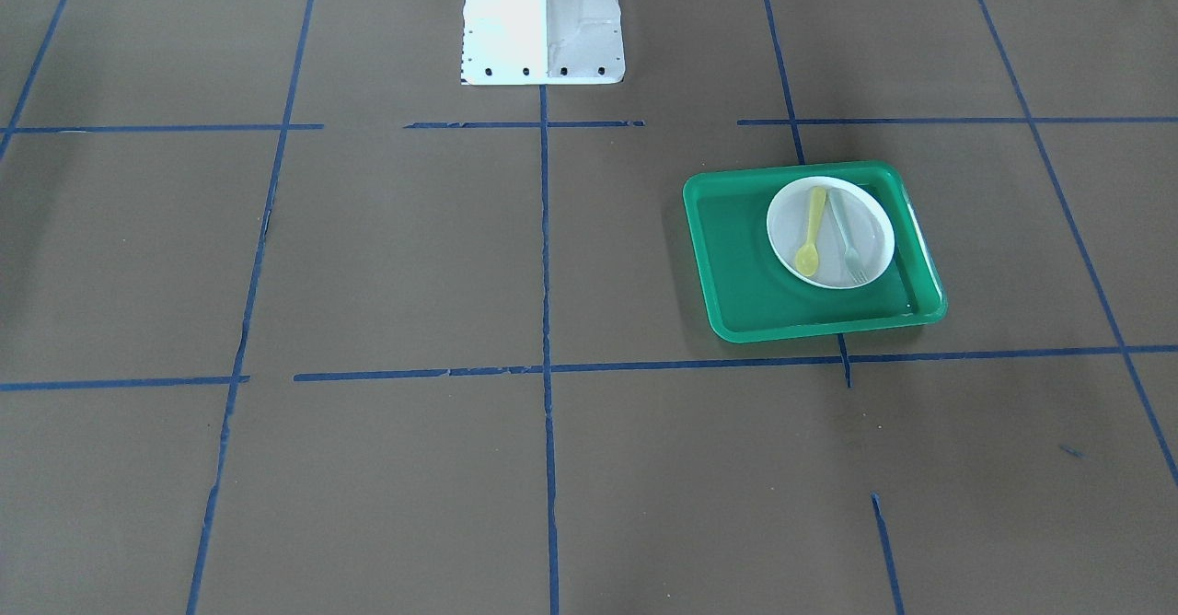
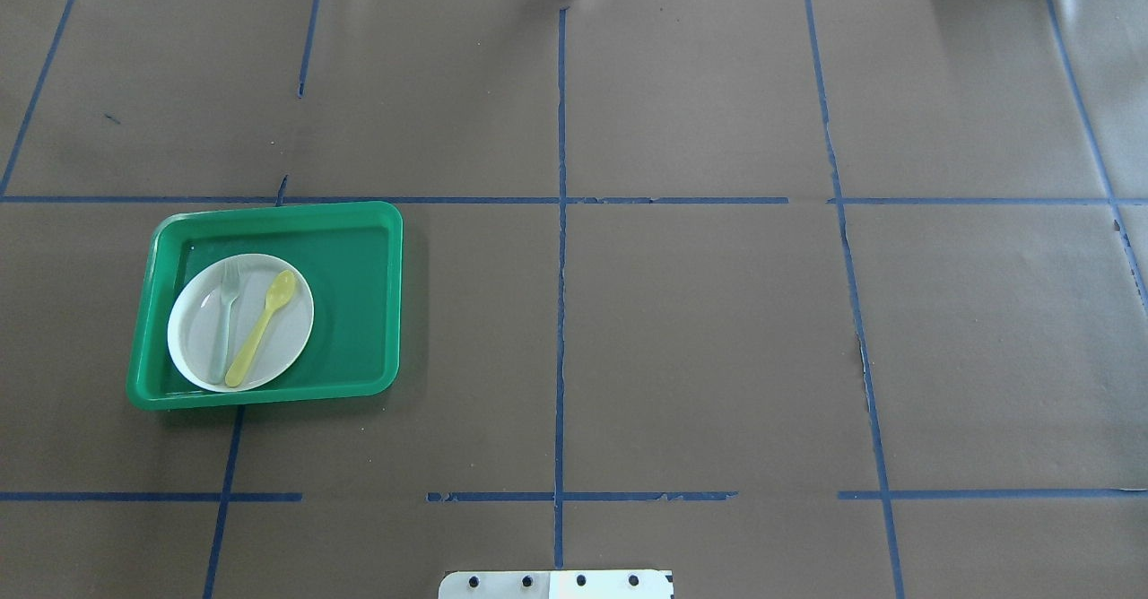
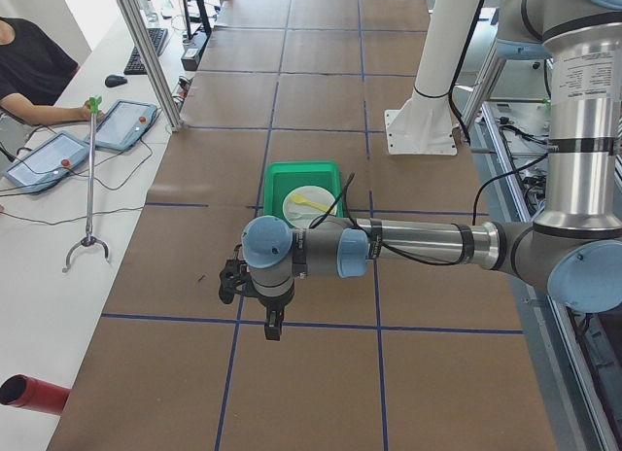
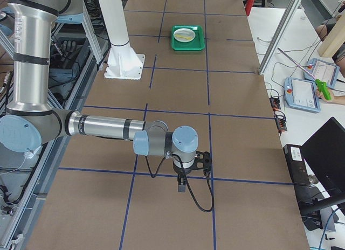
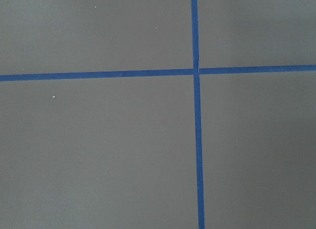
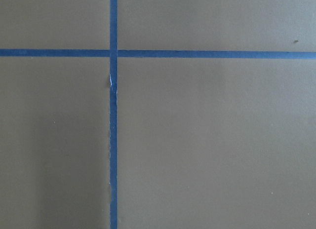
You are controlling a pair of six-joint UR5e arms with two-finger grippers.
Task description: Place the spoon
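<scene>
Presently listed: the spoon (image 2: 261, 328), yellow plastic, lies flat on a white plate (image 2: 291, 339). Its bowl points away from the robot, and its handle slants back toward the plate's near rim. A pale grey-green fork (image 2: 224, 321) lies on the same plate just beside the spoon, on the robot's left of it, tines also pointing away. The two handle ends draw close together at the near rim; whether they touch cannot be told. The plate sits inside a green tray (image 2: 354, 312), toward the tray's left and near side, leaving bare tray floor on the right. The tray rests on the brown tabletop (image 2: 700, 339), in the robot's left half, within a grid of blue tape lines (image 2: 560, 312). The white base plate (image 2: 556, 584) of the robot's mount stands at the near middle edge.

The left pincer (image 3: 229, 284) shows in the side view only, at the end of a forearm held level above the tabletop, on the camera's side of the tray. How far it is open cannot be told, and nothing is seen in its grasp. The right pincer (image 4: 205, 161) likewise shows in a side view only, hanging over a tape line well apart from the tray. Its opening cannot be told either. Each wrist camera shows only brown tabletop and one tape crossing.
</scene>
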